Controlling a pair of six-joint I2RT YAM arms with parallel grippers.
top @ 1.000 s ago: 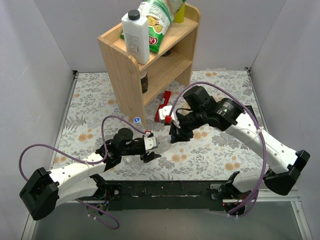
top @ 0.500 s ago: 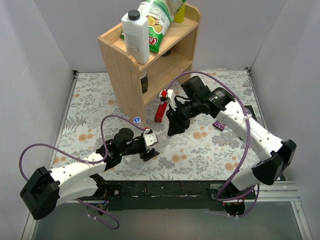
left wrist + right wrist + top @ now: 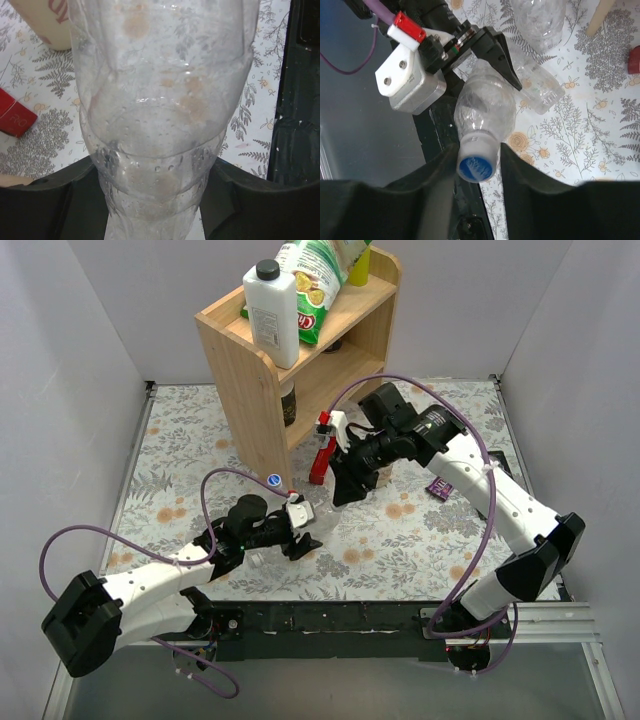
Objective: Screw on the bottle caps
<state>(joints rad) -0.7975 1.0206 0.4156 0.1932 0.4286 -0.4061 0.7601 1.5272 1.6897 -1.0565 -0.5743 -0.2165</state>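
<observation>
My left gripper [image 3: 303, 537] [image 3: 155, 200] is shut on the body of a clear bottle [image 3: 160, 100], held off the table. In the right wrist view that bottle [image 3: 482, 107] points its neck at the camera, and a blue cap with a whitish centre [image 3: 476, 167] sits on the neck. My right gripper [image 3: 343, 495] [image 3: 478, 154] is open, its jaws on either side of the cap with a thin gap on the right. Two more clear bottles, one further off [image 3: 540, 20] and one on its side [image 3: 540, 87], rest on the table. A clear bottle with a blue cap [image 3: 273, 480] stands by the shelf leg.
A wooden shelf [image 3: 240, 390] stands at the back with a white jug [image 3: 272, 315] and a snack bag [image 3: 320, 280] on top. A red box [image 3: 320, 460] leans beside it, and a purple packet [image 3: 438, 488] lies to the right. The black base rail [image 3: 330, 620] runs along the near edge.
My right arm has shifted slightly back and its wrist has turned; the gripper moved slightly away from the front edge. My left gripper has kept the bottle almost still.
</observation>
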